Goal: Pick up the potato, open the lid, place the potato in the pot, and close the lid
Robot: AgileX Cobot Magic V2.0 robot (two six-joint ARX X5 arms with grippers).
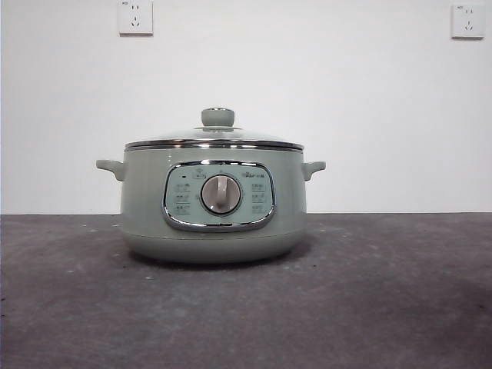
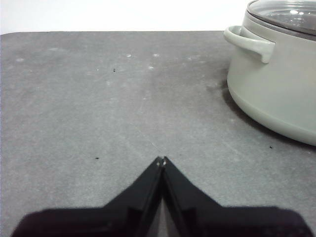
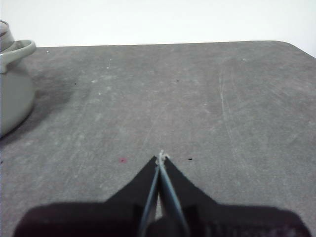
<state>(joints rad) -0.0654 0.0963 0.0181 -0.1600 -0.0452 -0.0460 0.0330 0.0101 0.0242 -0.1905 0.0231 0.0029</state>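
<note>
Grey table (image 1: 400,307), white wall (image 1: 323,77).

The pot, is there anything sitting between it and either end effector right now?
Nothing visible. The left end effector and the right end effector each hover, jaws shut, over bare table to either side of the pot. The lid is on it. No potato shows in any view.
</note>
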